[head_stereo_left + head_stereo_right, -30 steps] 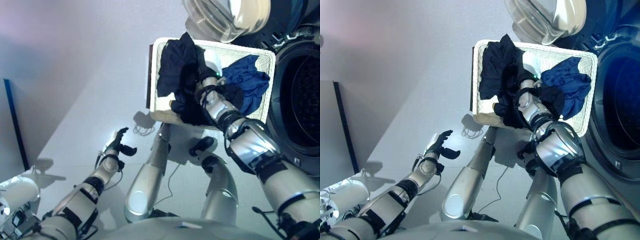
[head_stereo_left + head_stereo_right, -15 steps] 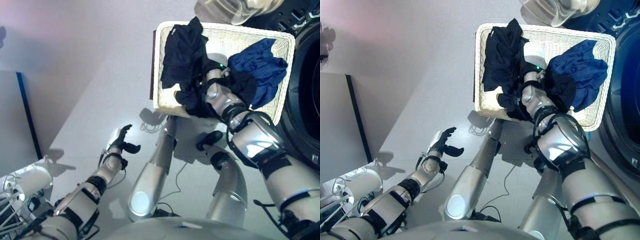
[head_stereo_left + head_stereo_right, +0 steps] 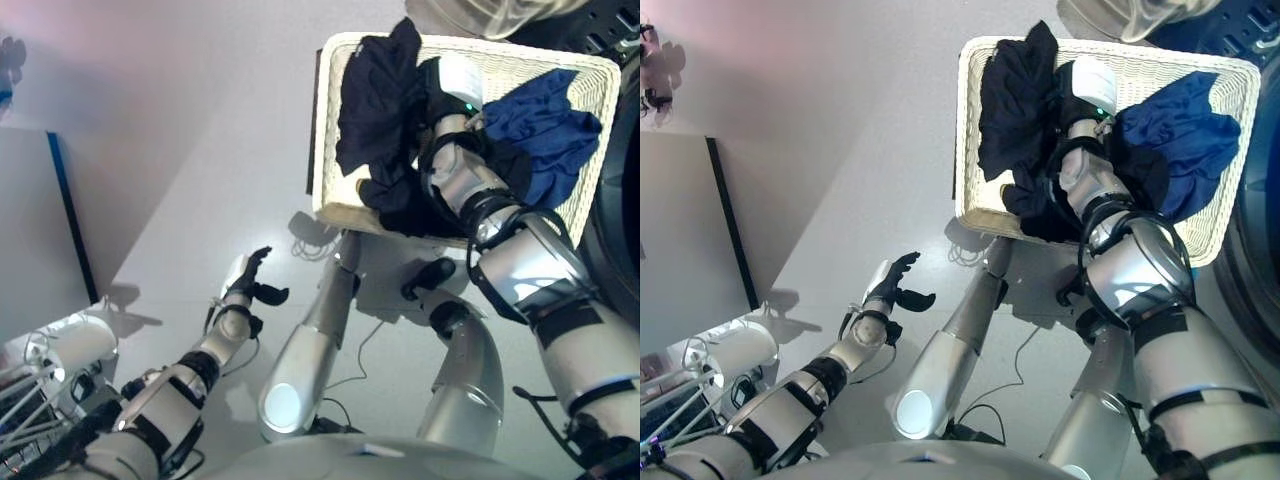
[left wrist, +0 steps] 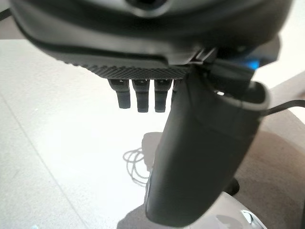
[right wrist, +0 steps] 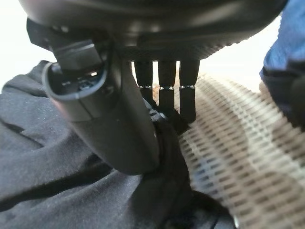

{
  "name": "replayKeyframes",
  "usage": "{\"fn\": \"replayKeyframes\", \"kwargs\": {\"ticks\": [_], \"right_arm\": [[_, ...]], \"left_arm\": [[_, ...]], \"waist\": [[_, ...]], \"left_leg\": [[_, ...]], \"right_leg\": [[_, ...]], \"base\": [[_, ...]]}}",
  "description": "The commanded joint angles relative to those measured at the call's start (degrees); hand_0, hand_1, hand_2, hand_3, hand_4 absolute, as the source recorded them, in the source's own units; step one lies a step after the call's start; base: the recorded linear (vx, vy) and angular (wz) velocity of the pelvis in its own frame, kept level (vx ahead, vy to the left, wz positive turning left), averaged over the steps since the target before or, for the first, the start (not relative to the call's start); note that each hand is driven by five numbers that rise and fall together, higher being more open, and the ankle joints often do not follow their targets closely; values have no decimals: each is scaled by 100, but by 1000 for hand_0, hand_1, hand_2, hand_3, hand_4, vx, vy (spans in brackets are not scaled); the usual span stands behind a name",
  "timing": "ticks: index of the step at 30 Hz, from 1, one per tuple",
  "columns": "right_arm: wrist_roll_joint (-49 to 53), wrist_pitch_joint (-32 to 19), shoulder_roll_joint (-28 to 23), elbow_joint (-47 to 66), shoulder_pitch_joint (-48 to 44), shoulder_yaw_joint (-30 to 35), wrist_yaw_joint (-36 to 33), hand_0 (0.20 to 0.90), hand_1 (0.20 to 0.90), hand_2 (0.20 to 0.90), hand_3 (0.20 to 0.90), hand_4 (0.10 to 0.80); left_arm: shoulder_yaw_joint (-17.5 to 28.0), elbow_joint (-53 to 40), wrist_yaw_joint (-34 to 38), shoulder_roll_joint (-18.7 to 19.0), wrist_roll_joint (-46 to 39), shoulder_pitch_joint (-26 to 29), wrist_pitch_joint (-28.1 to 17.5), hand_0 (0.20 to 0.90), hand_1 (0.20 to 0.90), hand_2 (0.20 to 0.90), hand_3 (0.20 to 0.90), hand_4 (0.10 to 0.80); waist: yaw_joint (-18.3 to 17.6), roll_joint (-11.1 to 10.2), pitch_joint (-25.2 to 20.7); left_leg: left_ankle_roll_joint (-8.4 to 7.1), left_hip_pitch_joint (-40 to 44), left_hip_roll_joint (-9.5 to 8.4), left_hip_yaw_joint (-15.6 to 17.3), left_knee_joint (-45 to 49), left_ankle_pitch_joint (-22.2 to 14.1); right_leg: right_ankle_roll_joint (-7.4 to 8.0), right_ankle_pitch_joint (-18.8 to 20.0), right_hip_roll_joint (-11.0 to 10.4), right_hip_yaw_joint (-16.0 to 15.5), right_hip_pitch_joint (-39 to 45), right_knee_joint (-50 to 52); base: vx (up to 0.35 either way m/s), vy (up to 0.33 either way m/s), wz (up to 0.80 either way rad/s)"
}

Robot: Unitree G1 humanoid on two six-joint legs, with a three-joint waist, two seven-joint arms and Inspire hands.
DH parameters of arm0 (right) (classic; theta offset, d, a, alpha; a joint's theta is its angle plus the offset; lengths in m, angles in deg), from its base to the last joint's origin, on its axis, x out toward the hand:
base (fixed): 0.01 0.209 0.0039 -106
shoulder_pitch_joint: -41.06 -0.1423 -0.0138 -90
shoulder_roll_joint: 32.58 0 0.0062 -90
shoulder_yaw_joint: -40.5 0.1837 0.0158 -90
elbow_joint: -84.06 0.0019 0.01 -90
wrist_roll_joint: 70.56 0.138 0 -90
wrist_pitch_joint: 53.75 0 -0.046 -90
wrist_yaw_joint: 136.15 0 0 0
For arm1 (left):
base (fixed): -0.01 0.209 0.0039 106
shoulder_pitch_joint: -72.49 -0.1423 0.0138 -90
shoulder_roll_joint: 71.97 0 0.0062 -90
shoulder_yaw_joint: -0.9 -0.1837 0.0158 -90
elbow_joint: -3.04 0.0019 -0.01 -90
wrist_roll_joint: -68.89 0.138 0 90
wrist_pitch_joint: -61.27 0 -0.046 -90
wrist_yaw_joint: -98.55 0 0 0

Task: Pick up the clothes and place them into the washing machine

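A white wicker basket holds a black garment on its left side and a blue garment on its right. My right hand reaches into the basket between them and rests on the black garment. In the right wrist view its fingers are straight, with tips at a fold of the black cloth over the wicker. The thumb lies against the cloth. My left hand hangs open and empty over the floor at the lower left, also in the left wrist view.
The washing machine's dark drum opening is at the right edge, with its open door above the basket. The dark brown box shows under the basket's left side. A grey panel with a blue edge and a white round object stand at the left.
The camera has shifted, so the basket sits higher and further right. My right hand has reached a little deeper into the basket along the black garment. The left hand has kept its pose.
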Motion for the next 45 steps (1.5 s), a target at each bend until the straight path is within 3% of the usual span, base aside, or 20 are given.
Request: {"fn": "replayKeyframes", "kwargs": {"ticks": [1, 18, 29, 33, 34, 45], "right_arm": [[136, -139, 129, -168, 220, 44, 82, 300, 300, 300, 300, 400], [1841, -607, 637, 631, 1181, 884, 213, 300, 300, 300, 300, 400], [3178, -1025, 870, 1613, 2891, 1758, 662, 300, 300, 300, 300, 400], [3739, -1156, 933, 1800, 3476, 2074, 909, 300, 300, 300, 300, 400], [3891, -1195, 963, 1801, 3612, 2163, 983, 300, 300, 300, 300, 400], [5567, -1349, 1307, 2465, 5070, 2750, 1797, 300, 300, 300, 300, 400]], "left_arm": [[-24, 261, 246, 204, -103, -199, -33, 900, 900, 900, 900, 800], [-6, 589, 159, 144, -119, -594, -43, 900, 900, 900, 900, 800], [158, 792, -128, 12, -29, -1015, -91, 900, 900, 900, 900, 800], [193, 716, -262, -41, 24, -1276, -120, 900, 900, 900, 900, 800], [213, 757, -292, -57, 61, -1331, -116, 900, 900, 900, 900, 800], [435, 1065, -629, -174, 213, -1732, -55, 900, 900, 900, 900, 800]], "waist": [[71, 295, 285], [-316, 122, -32], [-654, 64, -630], [-736, 49, -852], [-749, 108, -913], [-1152, -220, -1518]], "left_leg": [[525, 121, -794, 982, 73, -223], [643, 1390, -694, 1143, -473, -124], [684, 2394, -563, 1163, -1079, -90], [686, 2669, -485, 1211, -1212, -118], [715, 2670, -411, 1237, -1242, -6], [779, 3557, -174, 1680, -1689, -172]], "right_leg": [[472, 50, 318, 672, 836, -760], [574, 249, 422, 870, 2070, -1433], [771, 433, 394, 723, 3174, -2263], [841, 601, 440, 763, 3512, -2667], [840, 804, 509, 728, 3530, -2804], [1053, 1121, 582, 985, 4200, -3536]], "base": [[0, 0, 0], [9, 22, -4], [64, 25, -5], [43, 45, 1], [-18, 84, -6], [56, 24, -26]]}}
